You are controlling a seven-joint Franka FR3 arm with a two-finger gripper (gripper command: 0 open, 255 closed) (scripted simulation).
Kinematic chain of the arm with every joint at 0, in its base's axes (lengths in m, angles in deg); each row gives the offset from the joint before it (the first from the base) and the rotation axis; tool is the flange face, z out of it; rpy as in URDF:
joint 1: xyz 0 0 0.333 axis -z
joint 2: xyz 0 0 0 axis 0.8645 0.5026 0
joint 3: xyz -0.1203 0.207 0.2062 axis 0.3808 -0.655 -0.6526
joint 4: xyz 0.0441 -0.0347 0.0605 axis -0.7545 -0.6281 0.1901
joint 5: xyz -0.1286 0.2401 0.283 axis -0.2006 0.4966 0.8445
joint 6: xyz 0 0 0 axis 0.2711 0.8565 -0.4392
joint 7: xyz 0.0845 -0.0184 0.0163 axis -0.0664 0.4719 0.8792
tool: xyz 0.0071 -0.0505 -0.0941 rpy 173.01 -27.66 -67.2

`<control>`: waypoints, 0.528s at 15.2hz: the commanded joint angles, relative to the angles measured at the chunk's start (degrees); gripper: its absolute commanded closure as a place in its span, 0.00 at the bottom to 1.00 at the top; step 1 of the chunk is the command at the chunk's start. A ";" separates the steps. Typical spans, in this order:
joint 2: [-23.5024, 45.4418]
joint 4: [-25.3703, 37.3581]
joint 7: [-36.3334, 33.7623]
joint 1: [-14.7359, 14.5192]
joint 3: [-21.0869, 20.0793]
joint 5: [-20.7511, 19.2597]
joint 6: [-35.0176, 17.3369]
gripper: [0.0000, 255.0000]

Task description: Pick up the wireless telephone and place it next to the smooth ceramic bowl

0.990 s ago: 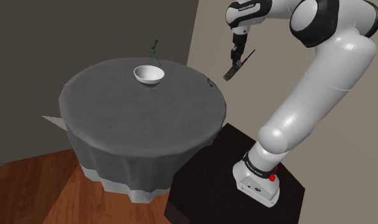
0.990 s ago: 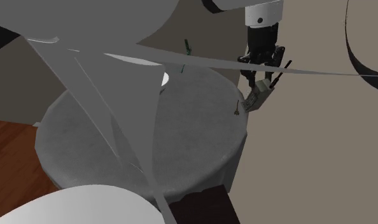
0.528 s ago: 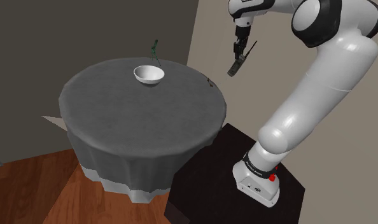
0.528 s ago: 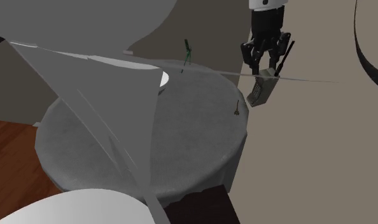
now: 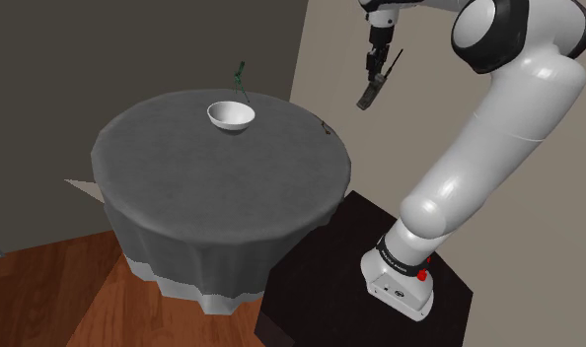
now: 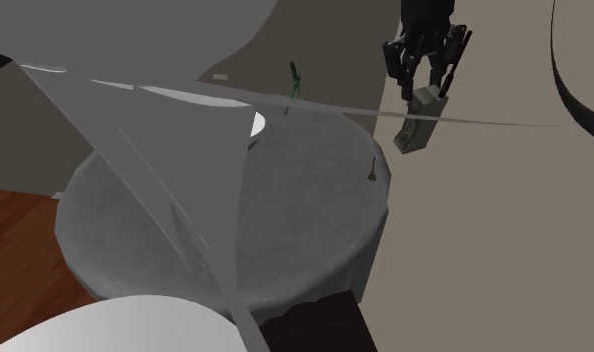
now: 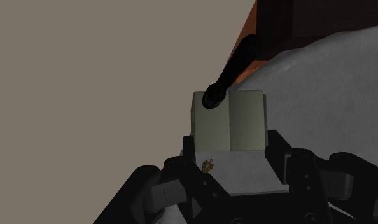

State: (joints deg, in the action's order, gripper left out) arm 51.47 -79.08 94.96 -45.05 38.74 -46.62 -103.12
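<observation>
The wireless telephone is a pale grey handset with a black antenna. It hangs in the air beyond the table's edge at the shoulder view's right, in front of the beige wall. My gripper is shut on its upper end, and the handset dangles below the fingers. In the wrist view the phone sits clasped between both fingers. The white bowl stands on the far part of the round grey-clothed table, well apart from the gripper. The arm partly hides the bowl in the second exterior view.
A small green figure stands behind the bowl at the table's far edge. A small dark object lies at the table's rim nearest the gripper. The black stand sits beside the table on a wooden floor. Large pale arm parts block the second exterior view's foreground.
The gripper has risen with the phone in it, from about table-rim height to well above it. The bowl and table things have not moved.
</observation>
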 commanded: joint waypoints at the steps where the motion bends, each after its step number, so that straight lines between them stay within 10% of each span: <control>1: 0.06 1.65 0.42 0.05 0.05 0.03 1.52 1.00; 8: 1.10 8.21 1.79 0.16 0.13 0.47 6.97 1.00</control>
State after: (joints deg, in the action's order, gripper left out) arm 52.27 -72.22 96.52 -44.92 38.84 -46.26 -97.13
